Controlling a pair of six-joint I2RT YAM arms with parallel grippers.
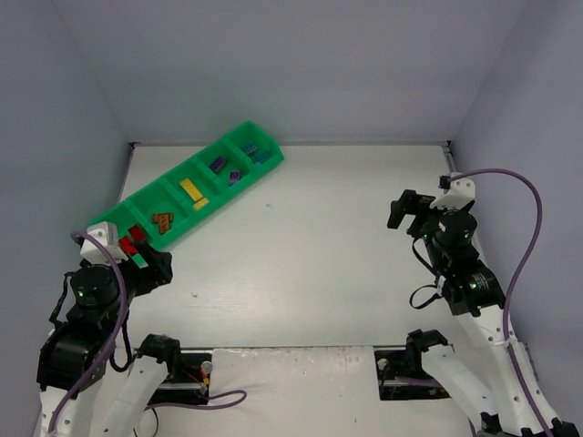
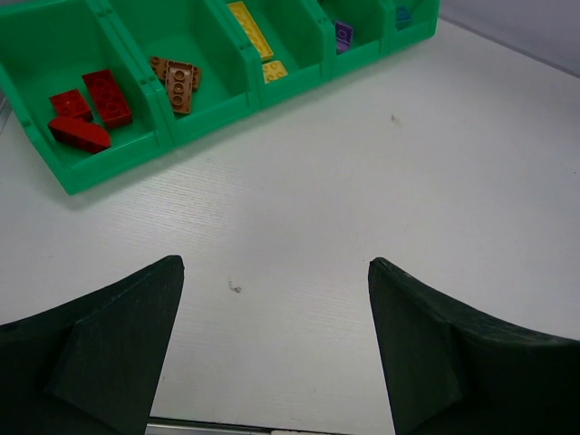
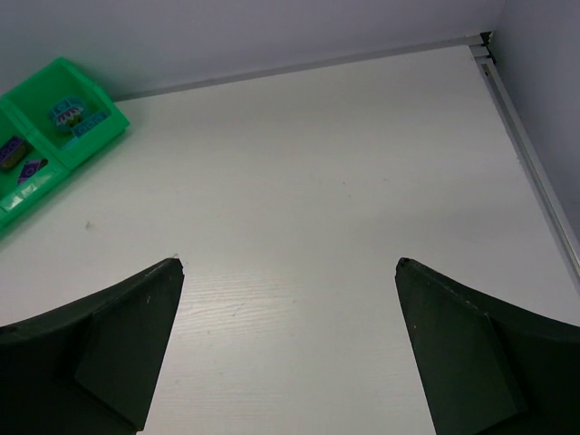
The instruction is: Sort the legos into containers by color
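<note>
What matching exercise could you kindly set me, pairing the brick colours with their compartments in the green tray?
Things:
1. red bricks
2. brown bricks
3. yellow bricks
4. blue bricks

Places in the tray, as seen from the arms' side:
a. far end compartment
b. middle compartment
c. near end compartment
d. second compartment from the near end

Pairs: 1-c, 2-d, 3-b, 4-a
</note>
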